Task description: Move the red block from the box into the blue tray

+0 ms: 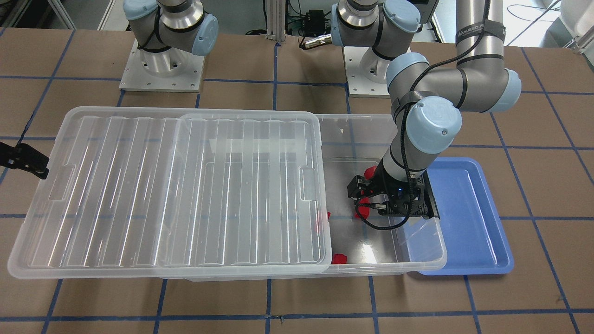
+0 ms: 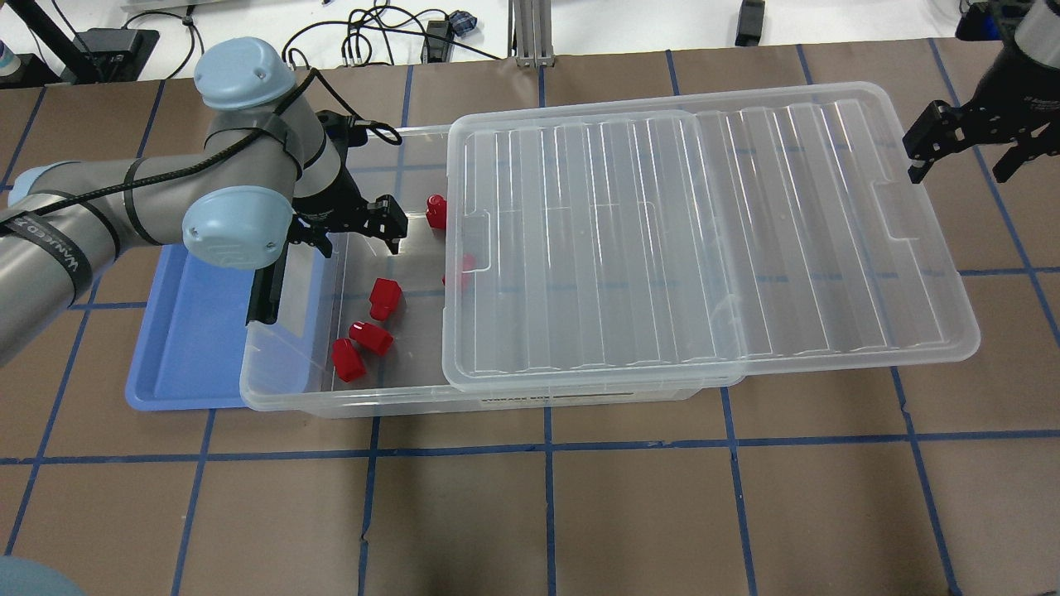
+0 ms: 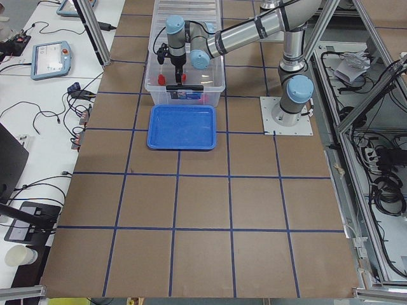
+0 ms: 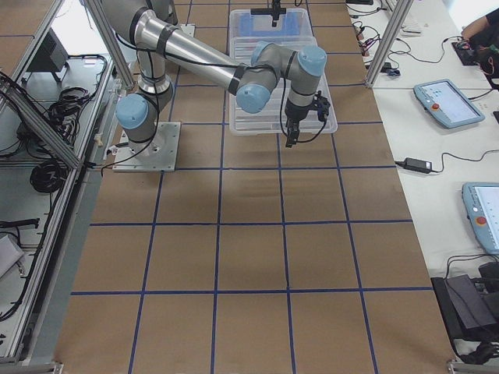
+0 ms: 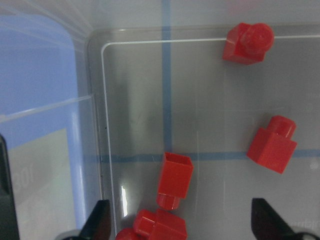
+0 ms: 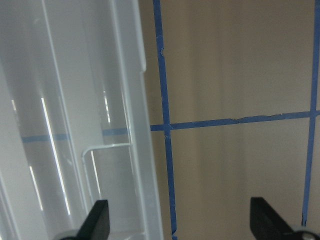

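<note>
Because the lid [image 2: 704,240] is slid aside, baring the box [image 2: 286,396] end by the blue tray [image 2: 190,348], left gripper [image 2: 359,240] hangs wide open, empty, over red block [image 5: 175,180].

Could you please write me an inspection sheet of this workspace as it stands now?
Surface: table, brown paper with a blue tape grid.
Job's things: box with lid offset toward the robot's right; red blocks loose in its open end, one partly under the lid; tray beside that end, no block seen in it.
Clutter: nothing seen.
End effectors: left end effector open, empty, above the box's open end; right end effector open, empty, at the lid's far end.
Cables: black cable loops at the left wrist; loose cables beyond the table's far edge.
Surroundings: pendants on side benches.
</note>
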Available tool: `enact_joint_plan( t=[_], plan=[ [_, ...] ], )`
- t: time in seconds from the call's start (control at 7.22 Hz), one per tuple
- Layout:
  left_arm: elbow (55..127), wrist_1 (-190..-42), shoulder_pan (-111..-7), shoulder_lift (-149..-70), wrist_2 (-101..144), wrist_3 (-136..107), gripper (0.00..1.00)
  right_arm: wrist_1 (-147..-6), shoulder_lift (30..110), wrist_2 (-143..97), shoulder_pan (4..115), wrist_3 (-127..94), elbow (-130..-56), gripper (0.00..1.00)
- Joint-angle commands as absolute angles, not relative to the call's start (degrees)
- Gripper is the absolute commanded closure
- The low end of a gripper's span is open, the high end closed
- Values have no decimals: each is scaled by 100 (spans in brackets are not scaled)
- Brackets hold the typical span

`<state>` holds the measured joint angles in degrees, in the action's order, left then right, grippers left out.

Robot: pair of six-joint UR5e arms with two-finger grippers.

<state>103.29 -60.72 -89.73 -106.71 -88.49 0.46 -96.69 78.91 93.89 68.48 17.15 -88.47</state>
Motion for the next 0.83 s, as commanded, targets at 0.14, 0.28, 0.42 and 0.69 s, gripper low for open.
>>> enact_joint_plan(
  t=[0.14, 0.28, 0.42, 0.69],
  plan=[
    [10660, -5523, -9053, -10836, -8798, 61, 0, -9404, 8374, 9387, 7048, 1485, -8798, 0],
    [10705, -5441, -9053, -10898, -8807, 79, 0, -9404, 8437, 9387, 7162, 1485, -8824, 0],
    [10705, -5432, -9053, -10985, -8807, 79, 0, -9413, 8437, 9387, 7285, 1485, -8807, 0],
    [10723, -5352, -9044, -11109, -8807, 97, 0, -9422, 8437, 9395, 7295, 1485, -8807, 0]
  ],
)
